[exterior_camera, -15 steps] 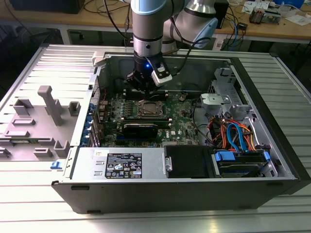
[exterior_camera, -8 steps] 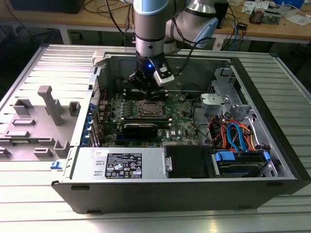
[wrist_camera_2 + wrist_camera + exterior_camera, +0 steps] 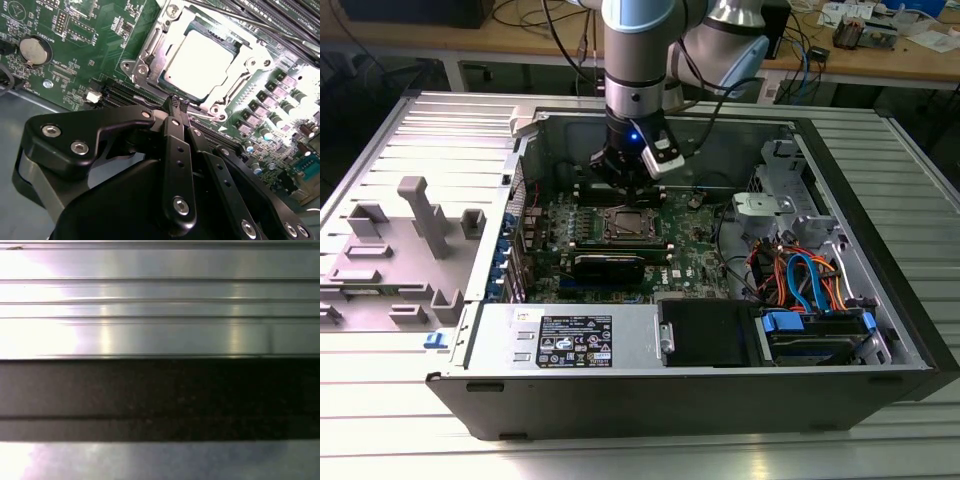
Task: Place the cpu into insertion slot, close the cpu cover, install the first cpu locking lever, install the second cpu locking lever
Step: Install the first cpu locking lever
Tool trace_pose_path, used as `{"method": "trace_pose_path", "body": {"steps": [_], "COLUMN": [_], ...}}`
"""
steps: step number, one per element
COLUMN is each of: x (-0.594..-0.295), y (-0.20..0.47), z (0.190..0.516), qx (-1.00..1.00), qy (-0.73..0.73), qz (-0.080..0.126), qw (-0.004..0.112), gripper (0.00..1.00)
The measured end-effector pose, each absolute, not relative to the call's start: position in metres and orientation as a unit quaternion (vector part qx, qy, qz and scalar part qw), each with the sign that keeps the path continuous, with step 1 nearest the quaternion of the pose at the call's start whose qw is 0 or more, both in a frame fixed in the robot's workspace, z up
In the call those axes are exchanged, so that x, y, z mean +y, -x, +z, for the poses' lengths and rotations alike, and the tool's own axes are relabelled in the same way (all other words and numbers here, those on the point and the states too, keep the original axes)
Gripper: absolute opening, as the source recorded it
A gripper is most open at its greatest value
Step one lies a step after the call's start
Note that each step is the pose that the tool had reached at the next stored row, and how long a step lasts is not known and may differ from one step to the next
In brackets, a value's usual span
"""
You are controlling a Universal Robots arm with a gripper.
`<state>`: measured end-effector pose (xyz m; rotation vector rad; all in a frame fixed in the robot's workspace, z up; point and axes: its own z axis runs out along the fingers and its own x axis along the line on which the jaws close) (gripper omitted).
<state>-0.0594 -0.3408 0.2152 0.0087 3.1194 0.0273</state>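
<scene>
Arm: comes down from above into the open computer case (image 3: 880, 330); the case lies on its side on a ribbed metal table (image 3: 380, 440)

Gripper: in the exterior view the gripper (image 3: 623, 186) hangs low over the green circuit board (image 3: 695, 255), just behind the socket; in the second wrist view the gripper (image 3: 178, 102) sits right at the socket's edge

Fingers: the black fingertips (image 3: 172, 101) are drawn together, all but touching; I cannot tell whether anything thin is nipped between them

Cpu: the cpu (image 3: 200, 62) lies flat in the insertion slot (image 3: 610, 226); its silvery top faces up and catches the light

Cpu cover: the cpu cover (image 3: 150, 52) lies down flat around the chip, and the chip's top shows through the cut-out centre

Lever: a thin silvery rod (image 3: 207, 116) runs along the socket side nearest the fingertips; I cannot tell whether it is latched

Board: a coin battery (image 3: 32, 48) sits well off from the socket; long dark memory slots (image 3: 280, 20) run along the socket's far side

Around the case: a grey plastic shroud (image 3: 410, 250) lies on the table at the exterior view's left; orange and blue cables (image 3: 800, 280) bunch at the exterior view's right; a labelled power supply (image 3: 570, 342) fills the near edge

First wrist view: ribbed bright metal (image 3: 160, 315) above a dark band (image 3: 160, 395)
</scene>
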Motion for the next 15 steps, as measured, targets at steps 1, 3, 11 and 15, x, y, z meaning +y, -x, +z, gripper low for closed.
{"method": "trace_pose_path", "body": {"steps": [1,3,11,15], "x": [-0.3408,-0.3408,-0.3407,-0.3405], "y": [0.0586,0.0565,0.0514,0.0507], "z": [0.2150,0.2147,0.2132,0.2122], "qx": [1.000,1.000,1.000,1.000], "qy": [-0.003,-0.003,-0.003,-0.002], "qz": [0.008,0.007,0.004,0.004], "qw": [0.011,0.011,0.011,0.011], "gripper": [0.11,0.11,0.11,0.11]}}
